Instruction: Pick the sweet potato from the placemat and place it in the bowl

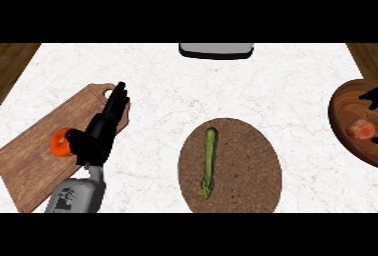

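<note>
The oval brown placemat point(230, 167) lies on the white marbled bench point(221, 85), and it serves here as the landmark. On the placemat, left of its middle, lies a long green vegetable point(210, 162), running lengthwise along the mat with its darker, bushier tip toward the near edge; it looks like an asparagus spear.

Far to the right of the placemat, at the picture's edge, sits a dark wooden bowl point(345, 107), only partly in view. Inside it rests a reddish-orange lump point(362, 130), which may be the sweet potato, though the view there is too poor to be sure. A few black shapes point(370, 100) show above it at the bowl's right edge; I cannot tell what they are.

To the left of the placemat lies a wooden cutting board point(33, 160), set at a slant. On it is a round orange-red thing point(59, 142), partly covered. The left hand point(103, 132) hangs over the board's right side, between board and placemat, its fingers point(118, 100) straight and stretched away from the viewer, grasping nothing. Its grey forearm point(77, 195) comes in from the lower edge.

Beyond the placemat, at the bench's far edge, stands a grey and black object point(217, 49), cut off by the view.
</note>
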{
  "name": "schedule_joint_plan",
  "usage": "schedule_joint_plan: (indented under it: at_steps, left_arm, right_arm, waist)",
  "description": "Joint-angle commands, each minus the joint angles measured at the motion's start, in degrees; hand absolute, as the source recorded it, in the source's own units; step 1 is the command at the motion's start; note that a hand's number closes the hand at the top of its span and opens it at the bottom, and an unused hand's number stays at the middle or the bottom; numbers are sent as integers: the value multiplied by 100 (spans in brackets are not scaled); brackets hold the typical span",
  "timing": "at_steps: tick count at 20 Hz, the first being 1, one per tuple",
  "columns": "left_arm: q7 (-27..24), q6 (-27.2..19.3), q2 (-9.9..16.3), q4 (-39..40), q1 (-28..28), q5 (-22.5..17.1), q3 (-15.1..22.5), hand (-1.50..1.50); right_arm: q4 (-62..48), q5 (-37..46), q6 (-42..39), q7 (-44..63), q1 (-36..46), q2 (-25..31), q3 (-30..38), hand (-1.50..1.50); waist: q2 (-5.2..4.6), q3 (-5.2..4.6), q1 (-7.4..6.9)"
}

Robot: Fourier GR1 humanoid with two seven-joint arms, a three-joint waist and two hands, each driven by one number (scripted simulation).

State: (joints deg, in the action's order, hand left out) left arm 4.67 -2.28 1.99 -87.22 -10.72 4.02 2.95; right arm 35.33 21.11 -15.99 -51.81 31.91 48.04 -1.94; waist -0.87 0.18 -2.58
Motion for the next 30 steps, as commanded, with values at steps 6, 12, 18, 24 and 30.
schedule_joint_plan:
  at_steps: [6, 12, 18, 24, 30]
  left_arm:
    - [50, -57, -46, -5, 18, -49, -67, 0]
    - [16, -158, -123, 22, -38, 85, 26, 0]
    - [-67, -30, -62, -125, 158, 15, 45, 0]
    - [-57, -18, 46, -99, 173, 4, -67, 0]
    - [-9, 20, 22, -175, 270, -51, -41, 0]
  right_arm:
    - [-700, -817, -1267, -1262, 333, -93, 345, -150]
    - [-1104, -1523, -2095, -550, 836, 284, 728, -150]
    - [-1487, -1878, -2800, -200, 827, 630, 782, -150]
    - [-1494, -2258, -3419, 101, 723, 857, 818, -150]
    - [-1238, -2519, -3704, 143, 402, 858, 723, -150]
  waist:
    - [36, 4, 115]
    - [26, -2, 116]
    - [-7, 13, 16]
    - [-36, 31, 10]
    - [-21, 48, 56]
